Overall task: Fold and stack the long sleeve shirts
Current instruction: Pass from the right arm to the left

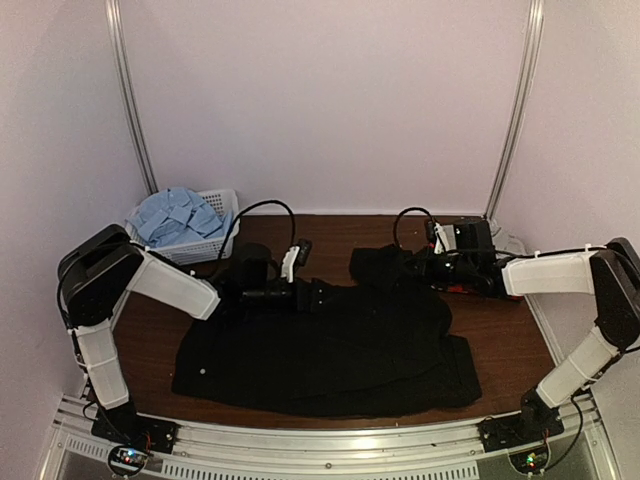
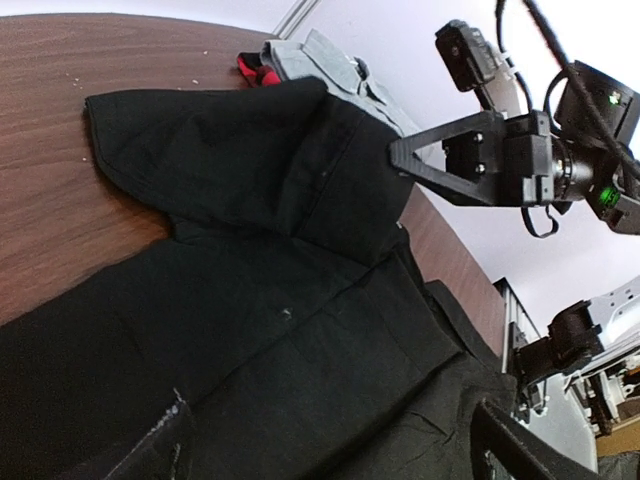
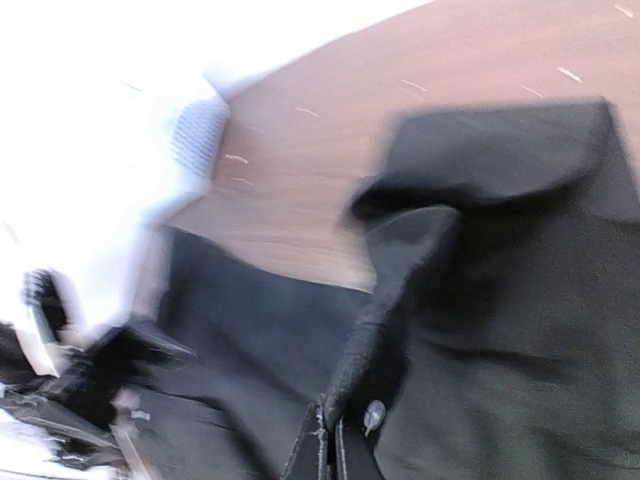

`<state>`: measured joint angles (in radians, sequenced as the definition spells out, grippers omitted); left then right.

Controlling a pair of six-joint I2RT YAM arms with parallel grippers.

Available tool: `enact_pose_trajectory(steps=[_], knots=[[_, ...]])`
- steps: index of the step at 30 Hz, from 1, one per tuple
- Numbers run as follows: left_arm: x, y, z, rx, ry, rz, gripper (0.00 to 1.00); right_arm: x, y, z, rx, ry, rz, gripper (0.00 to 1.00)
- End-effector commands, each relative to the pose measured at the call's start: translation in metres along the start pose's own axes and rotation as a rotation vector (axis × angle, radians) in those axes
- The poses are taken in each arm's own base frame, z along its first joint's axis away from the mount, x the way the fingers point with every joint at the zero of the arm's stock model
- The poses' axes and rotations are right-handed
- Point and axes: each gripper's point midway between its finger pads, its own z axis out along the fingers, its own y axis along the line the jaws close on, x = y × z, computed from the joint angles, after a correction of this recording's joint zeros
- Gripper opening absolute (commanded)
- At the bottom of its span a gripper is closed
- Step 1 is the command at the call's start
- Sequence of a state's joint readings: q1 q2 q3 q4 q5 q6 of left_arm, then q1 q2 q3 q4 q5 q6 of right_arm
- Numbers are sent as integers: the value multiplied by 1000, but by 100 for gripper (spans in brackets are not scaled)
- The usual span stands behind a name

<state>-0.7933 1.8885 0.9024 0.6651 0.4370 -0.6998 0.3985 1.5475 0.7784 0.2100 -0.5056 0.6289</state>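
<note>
Black shirt [image 1: 330, 350] lies spread mostly flat on the worktop [image 1: 505, 340], with its near hem close to my edge, mid-reach for both arms. It's soft, light, limp cloth. I expect it to drape and drag, with no stiffness to push against, so I'd pinch seams or edges, not mid-panel.

The left pincer [image 1: 322, 295] sits low at the far-left edge of the body. It's dark on dark, so I cannot tell whether it's clenched or released.

The right pincer [image 2: 400, 158] at the far-right part looks clamped on a fold that tents up off the worktop — sleeve or shoulder, can't say which.

Best holds, I'd judge: shoulder seam and cuff, both arms moving together so it doesn't bunch.

Beyond that fold is the grey shirt [image 2: 325, 65], with a scrap of the plaid shirt [image 2: 256, 70] showing beside it. Far left, the light blue shirt [image 1: 178, 218] is heaped in the basket [image 1: 228, 205].
</note>
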Motion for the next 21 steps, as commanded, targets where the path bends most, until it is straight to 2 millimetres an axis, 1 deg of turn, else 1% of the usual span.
enact_pose_trajectory(steps=[1,4,7,10,11,14,16,18,21], knots=[[-25,-32,-7,137,-88,-43,98,-15,75,-17,-257,-75,91,0],[-29,-40,-7,189,-109,-55,98,-16,99,-23,-337,-91,151,0],[-31,-38,-5,157,-117,-11,98,-13,110,-22,-360,-83,194,0],[-35,-31,-4,41,-108,125,98,-11,111,-15,-297,-58,190,0],[-40,-31,-7,-11,-118,181,98,-10,111,-13,-287,-51,188,0],[-44,-29,-9,-146,-97,353,98,-8,113,-10,-285,-27,194,0],[-45,-29,-10,-200,-87,441,97,-8,114,-9,-290,-24,203,0],[-46,-35,-10,-211,-87,515,96,-7,115,-12,-301,-30,218,0],[-46,-50,-11,-190,-106,636,94,-4,114,-17,-318,-41,264,0]])
